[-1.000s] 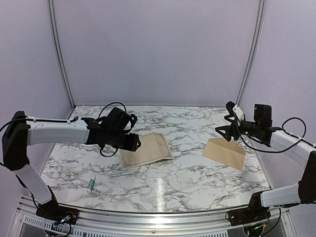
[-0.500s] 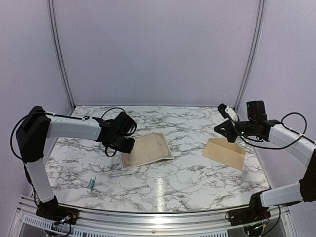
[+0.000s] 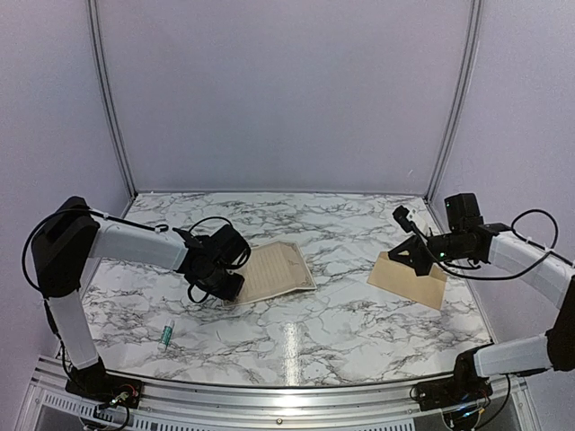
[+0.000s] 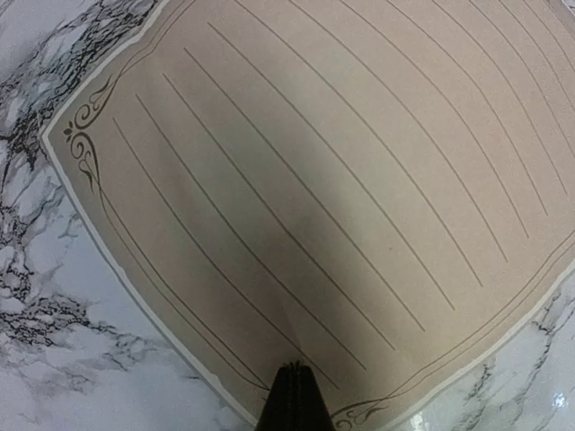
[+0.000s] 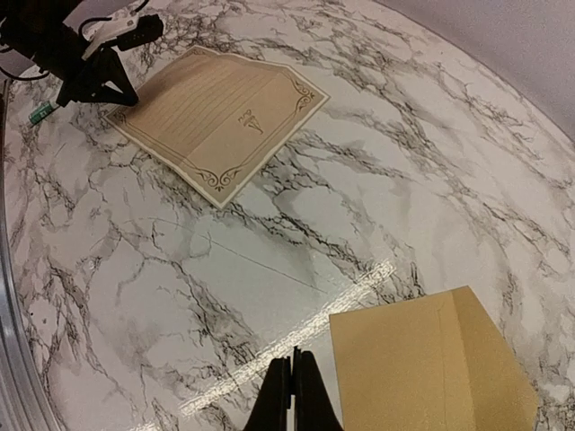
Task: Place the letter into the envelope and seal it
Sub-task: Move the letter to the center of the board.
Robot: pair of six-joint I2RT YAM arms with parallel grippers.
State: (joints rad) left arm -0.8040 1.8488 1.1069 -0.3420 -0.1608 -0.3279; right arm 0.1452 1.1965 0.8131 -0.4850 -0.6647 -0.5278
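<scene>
The letter (image 3: 277, 269), a cream sheet with a dark ornamental border and ruled lines, lies flat on the marble table, left of centre. It fills the left wrist view (image 4: 323, 180) and shows far off in the right wrist view (image 5: 220, 112). My left gripper (image 3: 232, 289) is shut, with its tips (image 4: 295, 370) down at the letter's near-left border. I cannot tell whether paper is pinched between them. The tan envelope (image 3: 413, 280) lies flat at the right. My right gripper (image 3: 396, 254) is shut and empty, and hangs just off the envelope's (image 5: 431, 368) left edge.
A small green-and-white stick (image 3: 166, 335) lies near the table's front left, and shows small at the edge of the right wrist view (image 5: 40, 112). Pale walls close in the back and both sides. Bare marble (image 3: 332, 296) separates letter and envelope.
My left gripper has come down and back to the letter's near-left border and shut. My right gripper has dropped toward the envelope's left edge and shut.
</scene>
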